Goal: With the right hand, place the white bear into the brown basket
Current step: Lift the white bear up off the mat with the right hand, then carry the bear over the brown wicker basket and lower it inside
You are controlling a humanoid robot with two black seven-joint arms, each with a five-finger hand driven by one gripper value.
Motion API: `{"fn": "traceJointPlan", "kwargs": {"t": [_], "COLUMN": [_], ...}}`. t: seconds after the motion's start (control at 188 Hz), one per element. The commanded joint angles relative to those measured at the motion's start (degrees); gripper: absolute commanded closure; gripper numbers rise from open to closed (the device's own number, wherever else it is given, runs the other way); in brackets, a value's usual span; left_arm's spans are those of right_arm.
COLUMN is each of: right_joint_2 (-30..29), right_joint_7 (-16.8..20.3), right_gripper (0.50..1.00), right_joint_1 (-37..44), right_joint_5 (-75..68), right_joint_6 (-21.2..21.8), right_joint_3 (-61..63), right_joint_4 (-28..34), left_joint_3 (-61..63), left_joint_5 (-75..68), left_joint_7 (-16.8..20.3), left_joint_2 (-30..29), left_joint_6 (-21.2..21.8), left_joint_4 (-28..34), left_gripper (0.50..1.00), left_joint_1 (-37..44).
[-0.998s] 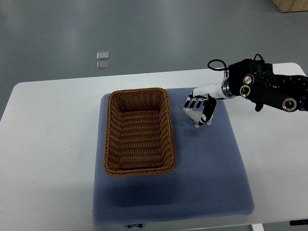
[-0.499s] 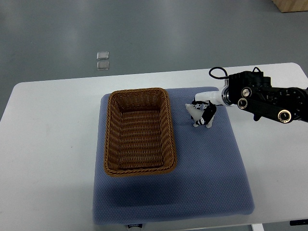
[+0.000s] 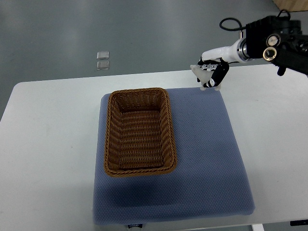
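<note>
With the right hand (image 3: 210, 77) gripping the white bear (image 3: 202, 73) over the mat's (image 3: 207, 159) far edge, carry it squarely above the brown basket (image 3: 139, 131) before releasing.

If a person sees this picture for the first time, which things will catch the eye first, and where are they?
The eye goes first to the brown basket, which sits empty on the left part of the blue mat in the middle of the white table. Next comes the black right arm entering at the upper right; its right hand is closed around the white bear, above the mat's far right corner.
</note>
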State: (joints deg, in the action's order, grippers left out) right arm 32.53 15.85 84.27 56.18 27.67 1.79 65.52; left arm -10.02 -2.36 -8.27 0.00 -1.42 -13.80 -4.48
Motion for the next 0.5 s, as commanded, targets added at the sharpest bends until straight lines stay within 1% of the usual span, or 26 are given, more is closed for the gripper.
{"fn": "traceJointPlan", "kwargs": {"t": [0.0, 0.106, 0.265, 0.393, 0.446, 0.472, 0.494], "right_joint_2": [4.1, 5.7, 4.2, -1.8, -5.4, -8.1, -9.0], "right_joint_7": [0.1, 0.3, 0.6, 0.7, 0.7, 0.7, 0.7], "right_gripper": [1.0, 1.0, 1.0, 1.0, 1.0, 1.0, 1.0], "right_joint_1": [6.3, 9.2, 10.8, 12.2, 12.4, 12.4, 12.4], "right_joint_5": [-2.5, -3.5, -6.3, -9.1, -9.2, -9.2, -9.2], "right_joint_6": [2.1, 3.3, 2.7, 1.2, 0.1, -0.5, -0.6], "right_joint_3": [0.0, 0.0, 0.0, -0.6, -0.9, -1.3, -1.4], "right_joint_4": [3.0, 5.2, 5.8, 5.1, 4.2, 3.0, 2.6], "left_joint_3": [0.0, -0.1, -0.1, -0.1, 0.0, 0.0, 0.0], "left_joint_5": [0.0, 0.0, 0.0, 0.0, 0.0, 0.0, 0.0], "left_joint_7": [0.0, 0.0, 0.0, 0.0, 0.0, 0.0, 0.0], "left_joint_2": [0.0, 0.0, 0.0, 0.0, 0.0, 0.0, 0.0], "left_joint_6": [0.0, 0.0, 0.0, 0.0, 0.0, 0.0, 0.0], "left_joint_4": [0.0, 0.0, 0.0, 0.0, -0.1, -0.1, -0.1], "left_gripper": [0.5, 0.5, 0.5, 0.5, 0.5, 0.5, 0.5], "left_joint_1": [0.0, 0.0, 0.0, 0.0, 0.0, 0.0, 0.0]}}
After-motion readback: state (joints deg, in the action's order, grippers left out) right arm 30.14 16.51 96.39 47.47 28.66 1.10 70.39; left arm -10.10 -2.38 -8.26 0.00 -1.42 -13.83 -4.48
